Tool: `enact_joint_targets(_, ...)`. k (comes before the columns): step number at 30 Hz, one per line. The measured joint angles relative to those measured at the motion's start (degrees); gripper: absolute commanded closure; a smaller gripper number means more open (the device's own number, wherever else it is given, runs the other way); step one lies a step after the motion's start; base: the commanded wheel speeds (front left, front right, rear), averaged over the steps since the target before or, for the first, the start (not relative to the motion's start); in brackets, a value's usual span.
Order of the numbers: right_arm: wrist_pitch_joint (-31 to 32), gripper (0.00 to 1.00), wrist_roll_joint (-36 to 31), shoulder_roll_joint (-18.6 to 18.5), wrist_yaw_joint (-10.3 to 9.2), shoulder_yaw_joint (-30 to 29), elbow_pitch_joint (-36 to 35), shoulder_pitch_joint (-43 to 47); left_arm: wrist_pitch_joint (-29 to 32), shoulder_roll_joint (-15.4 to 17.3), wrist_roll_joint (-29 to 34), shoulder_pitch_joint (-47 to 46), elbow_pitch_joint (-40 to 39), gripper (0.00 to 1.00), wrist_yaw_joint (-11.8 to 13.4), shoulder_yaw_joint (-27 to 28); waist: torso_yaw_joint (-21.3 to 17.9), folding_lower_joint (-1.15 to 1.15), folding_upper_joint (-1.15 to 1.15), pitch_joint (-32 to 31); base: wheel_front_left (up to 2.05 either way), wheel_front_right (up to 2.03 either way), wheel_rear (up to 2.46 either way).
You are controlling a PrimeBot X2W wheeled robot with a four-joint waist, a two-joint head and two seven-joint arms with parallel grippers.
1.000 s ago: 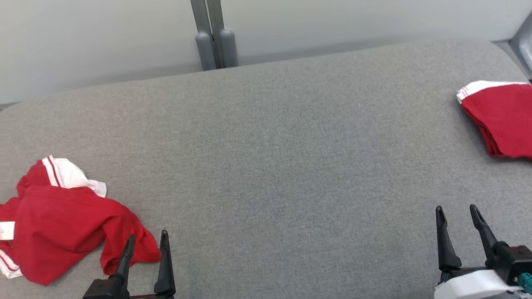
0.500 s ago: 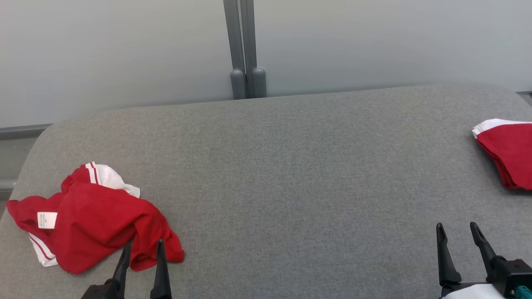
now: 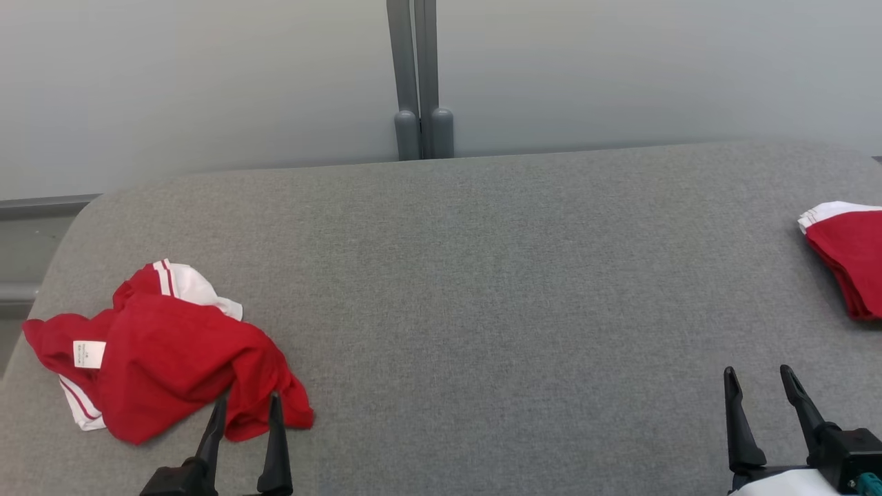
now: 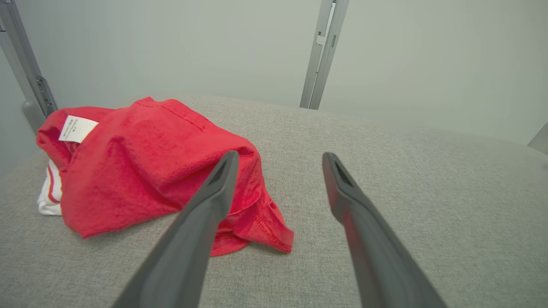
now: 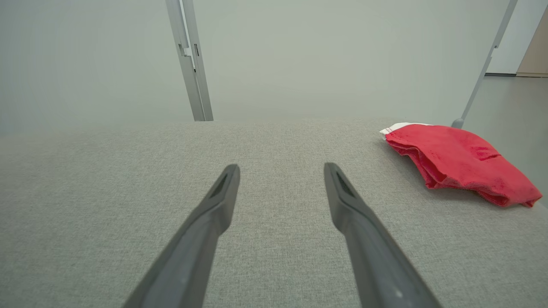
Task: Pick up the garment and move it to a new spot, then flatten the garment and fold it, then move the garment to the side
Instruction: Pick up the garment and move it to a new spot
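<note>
Grey cloth covers the wide padded table (image 3: 482,275), and behind it stands a pale wall (image 3: 207,83) with a grey post (image 3: 420,76). At the left end of the table lies the garment (image 3: 165,365), a red piece with white striped trim, crumpled into a loose heap, with a small white label (image 3: 89,353) turned outward. It looks like soft knitted cotton: light, limp, not slippery and not fragile. I expect it to hang down when lifted and to keep no shape by itself.

A good place to take it, I think, is the hemmed edge at the near right corner of the heap, where the cloth sticks out low on the table. Close to this corner is the left gripper (image 3: 248,399), its two dark fingers spread wide with nothing between them. Whether a finger touches the cloth, I cannot tell.

Far to the right, the right gripper (image 3: 756,372) is also spread wide and carries nothing, over bare grey cloth. At the right edge lies a folded red pile (image 3: 851,258) with a white band. Whether it is one piece or several, I cannot tell.

By count: one crumpled garment, one label, one folded pile, two grippers, four fingers.
</note>
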Motion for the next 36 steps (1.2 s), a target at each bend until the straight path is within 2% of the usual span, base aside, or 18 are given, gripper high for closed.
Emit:
enact_joint_targets(6, 0.0, 0.00, 0.1, 0.0, 0.01, -0.4, -1.3, 1.2, 0.0, 0.0, 0.1, -1.8, 0.2, 0.00, 0.2, -1.4, 3.2, 0.00, 0.00, 0.2, 0.00, 0.00, 0.00)
enact_joint_targets(18, 0.0, 0.00, 1.1, -1.0, 0.00, 5.4, -0.9, -0.7, 0.0, 0.0, -1.1, -1.5, -0.5, 0.00, 1.0, 0.0, 15.4, 0.00, 0.00, 0.2, 0.00, 0.00, 0.00)
enact_joint_targets(23, 0.0, 0.00, 1.6, -1.5, 0.00, 5.7, -0.4, -1.1, 0.0, 0.0, -2.2, -2.6, -0.1, 0.00, 0.3, -0.8, 18.5, 0.00, 0.00, 0.5, 0.00, 0.00, 0.00)
enact_joint_targets(28, 0.0, 0.00, 1.7, -3.9, 0.00, 6.1, -0.9, -3.0, 0.0, 0.0, -3.4, -12.9, 7.2, 0.00, -0.1, -3.1, 19.4, 0.00, 0.00, 2.8, 0.00, 0.00, 0.00)
enact_joint_targets(32, 0.0, 0.00, 2.0, -6.8, 0.00, 8.0, -1.9, -8.4, 5.8, 0.1, -5.8, -26.7, 15.7, 0.00, 1.2, -4.3, 19.7, 0.00, 0.00, 5.9, 0.00, 0.00, 0.00)
enact_joint_targets(36, 0.0, 0.00, 2.5, -8.7, 0.00, 10.6, -2.3, -13.3, 10.3, 0.9, -6.6, -39.4, 23.9, 0.00, 0.0, -4.3, 19.2, 0.00, 0.00, 9.9, 0.00, 0.00, 0.00)
